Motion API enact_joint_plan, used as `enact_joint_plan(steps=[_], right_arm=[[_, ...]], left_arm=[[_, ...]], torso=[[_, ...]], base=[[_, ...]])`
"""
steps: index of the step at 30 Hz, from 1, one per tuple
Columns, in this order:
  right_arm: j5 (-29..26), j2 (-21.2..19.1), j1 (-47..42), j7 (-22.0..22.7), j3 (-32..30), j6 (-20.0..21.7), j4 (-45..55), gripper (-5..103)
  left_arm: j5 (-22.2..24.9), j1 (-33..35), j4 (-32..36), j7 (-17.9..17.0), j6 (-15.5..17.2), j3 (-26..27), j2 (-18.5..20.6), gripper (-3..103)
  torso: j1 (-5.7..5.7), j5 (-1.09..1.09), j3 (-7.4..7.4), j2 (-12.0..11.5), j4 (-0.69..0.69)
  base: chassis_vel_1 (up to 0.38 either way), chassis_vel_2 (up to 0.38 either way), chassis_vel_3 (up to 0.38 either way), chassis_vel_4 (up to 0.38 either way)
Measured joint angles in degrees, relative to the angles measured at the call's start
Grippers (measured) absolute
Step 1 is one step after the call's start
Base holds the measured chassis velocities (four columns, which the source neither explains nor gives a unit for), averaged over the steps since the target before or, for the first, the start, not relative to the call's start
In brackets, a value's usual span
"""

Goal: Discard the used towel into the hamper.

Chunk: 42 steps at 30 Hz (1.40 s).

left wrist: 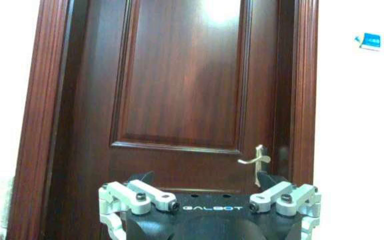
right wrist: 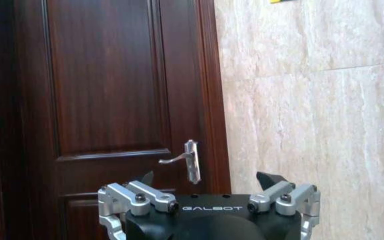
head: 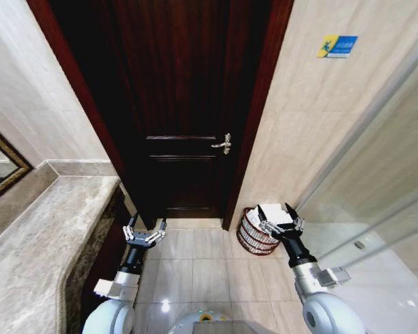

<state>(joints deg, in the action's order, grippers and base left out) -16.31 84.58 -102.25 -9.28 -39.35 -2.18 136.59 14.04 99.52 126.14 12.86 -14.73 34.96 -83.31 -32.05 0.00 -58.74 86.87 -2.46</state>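
Note:
The hamper (head: pixel 251 236), a small round dark reddish wire basket, stands on the floor against the wall right of the door. Something white, apparently the towel (head: pixel 276 216), lies in its mouth. My right gripper (head: pixel 274 207) is held open well above and short of the hamper, with no cloth between its fingers. In the right wrist view that gripper (right wrist: pixel 207 176) is open and empty, facing the door and wall. My left gripper (head: pixel 145 228) is open and empty over the floor beside the counter's end, also open in its wrist view (left wrist: pixel 205 177).
A dark wooden door (head: pixel 181 104) with a metal handle (head: pixel 225 144) is shut straight ahead. A marble counter (head: pixel 35 243) runs along the left, a glass panel (head: pixel 376 174) along the right. Tiled floor (head: pixel 195 261) lies between.

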Motion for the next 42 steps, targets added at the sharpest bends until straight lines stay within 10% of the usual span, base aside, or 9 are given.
enact_joint_plan(steps=[42], right_arm=[[0.00, 0.00, -0.03, 0.00, 0.01, 0.00, 0.00, 100]], left_arm=[[0.00, 0.04, 0.00, 0.00, 0.00, 0.00, 0.00, 100]], torso=[[0.12, 0.01, 0.05, 0.07, -0.01]], base=[[0.119, -0.122, -0.113, 0.115]])
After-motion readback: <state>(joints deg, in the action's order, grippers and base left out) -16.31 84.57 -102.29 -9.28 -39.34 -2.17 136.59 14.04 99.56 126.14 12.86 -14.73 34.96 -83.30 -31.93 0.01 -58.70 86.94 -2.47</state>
